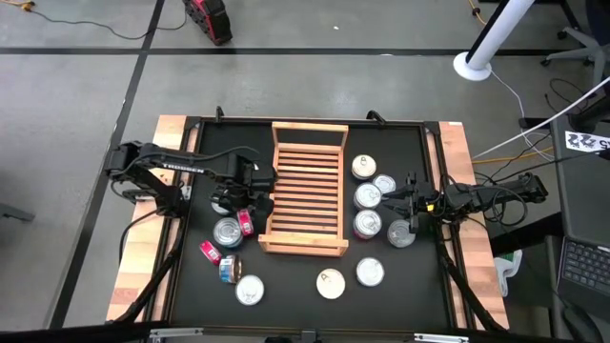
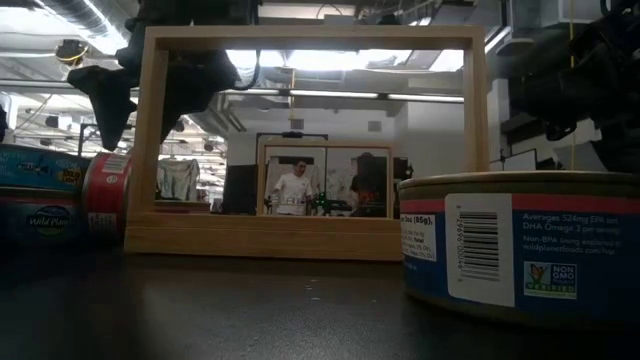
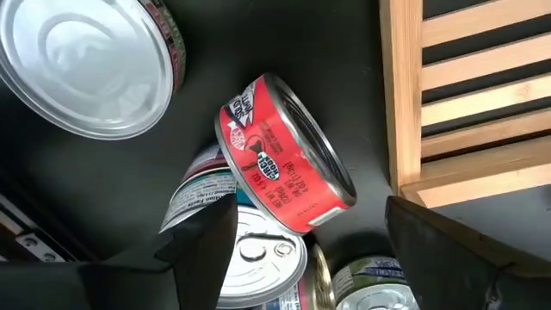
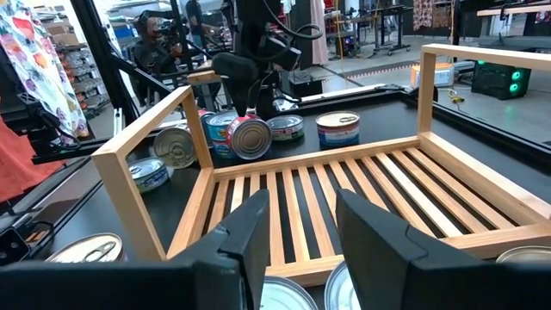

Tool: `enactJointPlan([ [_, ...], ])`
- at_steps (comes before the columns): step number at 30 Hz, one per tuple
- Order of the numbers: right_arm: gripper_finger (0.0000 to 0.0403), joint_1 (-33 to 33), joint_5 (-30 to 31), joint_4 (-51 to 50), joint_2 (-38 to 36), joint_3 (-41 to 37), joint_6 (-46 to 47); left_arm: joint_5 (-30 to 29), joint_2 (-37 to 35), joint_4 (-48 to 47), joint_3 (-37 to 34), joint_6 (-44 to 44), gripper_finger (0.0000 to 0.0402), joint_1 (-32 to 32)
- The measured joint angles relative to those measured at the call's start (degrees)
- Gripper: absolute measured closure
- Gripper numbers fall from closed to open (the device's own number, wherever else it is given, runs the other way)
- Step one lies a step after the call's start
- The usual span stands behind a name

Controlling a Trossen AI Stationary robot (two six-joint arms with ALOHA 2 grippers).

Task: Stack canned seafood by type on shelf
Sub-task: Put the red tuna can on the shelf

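**Lining up on the red tin beside the rack**

Hovering low with my left gripper (image 3: 301, 237) spread wide and empty, I have the red tin (image 3: 284, 155) lying on its side just ahead of my fingertips, leaning against a silver-lidded tin (image 3: 258, 254). The shelf (image 1: 305, 186) stands bare in the middle of the table, its rail just beside this cluster; other tins sit loose on both sides of it.

As I judge it, I should drop squarely over the red tin, one finger on each flat end, and close slowly so it cannot roll away or nudge its neighbours.

My right gripper (image 4: 297, 228) waits at the shelf's far side, jaws partly apart, holding nothing.

In the low view a blue-labelled tin (image 2: 520, 250) reads "NON GMO" and "Omega 3"; another at the left reads "Wild Planet".
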Motion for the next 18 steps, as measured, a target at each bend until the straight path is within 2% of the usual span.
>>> enactJointPlan([
  [18, 0.0267, 0.0, 0.0, -0.2, 0.0, 0.0, 0.0, 0.3, 4.7, 0.0, 0.0, -1.7, 0.0114, 0.0],
])
